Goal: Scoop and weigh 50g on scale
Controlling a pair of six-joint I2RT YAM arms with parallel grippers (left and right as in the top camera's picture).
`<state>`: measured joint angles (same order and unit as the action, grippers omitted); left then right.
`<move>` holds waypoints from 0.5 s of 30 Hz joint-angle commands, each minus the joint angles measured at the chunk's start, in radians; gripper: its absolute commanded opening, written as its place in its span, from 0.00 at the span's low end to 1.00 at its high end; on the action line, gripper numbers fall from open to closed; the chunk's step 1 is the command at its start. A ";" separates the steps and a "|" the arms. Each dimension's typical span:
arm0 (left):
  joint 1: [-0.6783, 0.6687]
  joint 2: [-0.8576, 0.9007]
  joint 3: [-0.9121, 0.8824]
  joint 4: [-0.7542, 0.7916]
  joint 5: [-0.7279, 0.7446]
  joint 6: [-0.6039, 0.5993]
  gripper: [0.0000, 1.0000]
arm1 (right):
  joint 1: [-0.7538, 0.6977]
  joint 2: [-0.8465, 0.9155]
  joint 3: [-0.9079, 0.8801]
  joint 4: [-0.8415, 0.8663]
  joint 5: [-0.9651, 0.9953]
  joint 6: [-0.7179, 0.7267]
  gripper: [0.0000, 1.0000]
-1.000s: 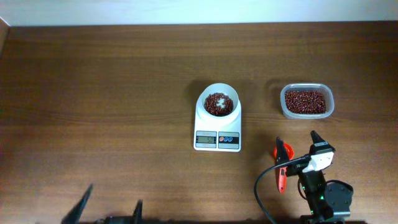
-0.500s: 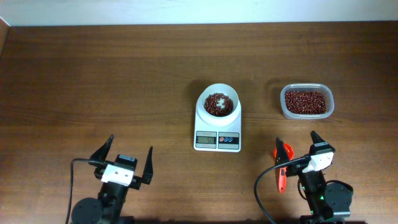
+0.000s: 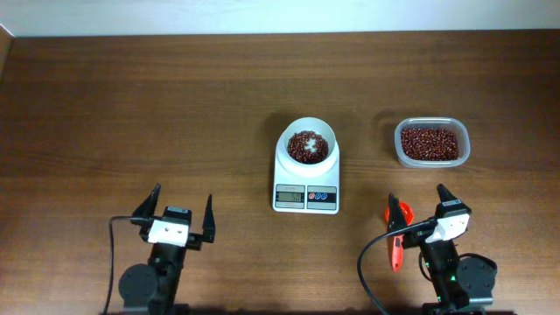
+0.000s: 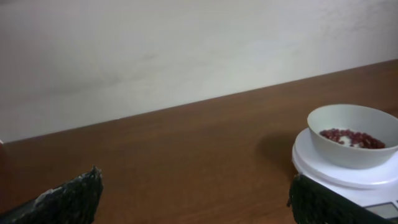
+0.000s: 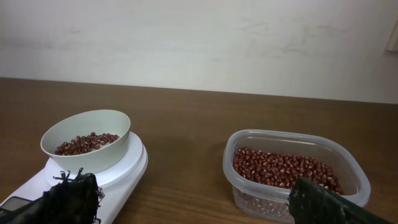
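Scale (image 3: 306, 179) sits on the wooden table (image 3: 131, 105), a little toward 3 o'clock from the middle in the overhead view. It is white, with its grey display (image 3: 290, 197) and 2 blue buttons (image 3: 322, 196) along the 6 o'clock edge. The digits are too small to read. 1 round white bowl (image 3: 308, 144) stands on its platform at the 12 o'clock end, with a shallow layer of red-brown beans (image 3: 306, 147) in the bottom.

At 3 o'clock from the scale, apart from it, stands a clear plastic tub (image 3: 431, 143) with more of the same beans.

At 5 o'clock from the scale is the right gripper (image 3: 418, 196), its 2 fingers spread wide and pointing to 12 o'clock, with nothing between them. An orange scoop (image 3: 395, 241) lies on the table by that gripper's 9 o'clock finger; whether the 2 touch I cannot tell. The right wrist view looks between the fingers (image 5: 68, 199) at the scale (image 5: 121, 168) and the tub (image 5: 292, 168).

At 7 o'clock from the scale, well apart, is the left gripper (image 3: 179, 210), also fully spread and empty. Its wrist view shows bare table, a pale wall (image 4: 186, 50) and the bowl (image 4: 354, 134) at 3 o'clock.
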<state>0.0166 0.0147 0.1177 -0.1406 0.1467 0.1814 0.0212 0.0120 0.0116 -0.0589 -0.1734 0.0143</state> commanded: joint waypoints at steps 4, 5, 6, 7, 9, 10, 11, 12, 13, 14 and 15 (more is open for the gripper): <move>0.006 -0.008 -0.069 0.061 -0.034 -0.012 0.99 | 0.006 -0.006 -0.006 -0.005 0.005 -0.007 0.99; 0.006 -0.008 -0.098 0.112 -0.039 -0.012 0.99 | 0.006 -0.006 -0.006 -0.005 0.005 -0.007 0.99; 0.006 -0.008 -0.111 0.136 -0.039 -0.012 0.99 | 0.006 -0.006 -0.006 -0.005 0.005 -0.007 0.99; 0.006 -0.008 -0.108 0.132 -0.044 -0.012 0.99 | 0.006 -0.006 -0.006 -0.005 0.005 -0.007 0.99; 0.006 -0.009 -0.109 0.103 -0.047 -0.013 0.99 | 0.006 -0.006 -0.006 -0.005 0.005 -0.007 0.99; 0.006 -0.009 -0.109 0.095 -0.047 -0.013 0.99 | 0.006 -0.006 -0.006 -0.005 0.005 -0.007 0.99; 0.006 -0.009 -0.108 0.064 -0.047 -0.013 0.99 | 0.006 -0.006 -0.006 -0.005 0.005 -0.007 0.99; 0.006 -0.001 -0.108 0.065 -0.048 -0.012 0.99 | 0.006 -0.006 -0.006 -0.005 0.005 -0.007 0.99; 0.006 0.005 -0.108 0.068 -0.047 -0.012 0.99 | 0.006 -0.006 -0.006 -0.005 0.005 -0.007 0.99; 0.006 0.005 -0.108 0.068 -0.047 -0.012 0.99 | 0.006 -0.006 -0.006 -0.005 0.005 -0.007 0.99; 0.006 0.005 -0.108 0.068 -0.047 -0.012 0.99 | 0.006 -0.006 -0.006 -0.005 0.005 -0.007 0.99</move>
<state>0.0166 0.0151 0.0147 -0.0711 0.1108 0.1780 0.0212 0.0120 0.0116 -0.0593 -0.1734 0.0139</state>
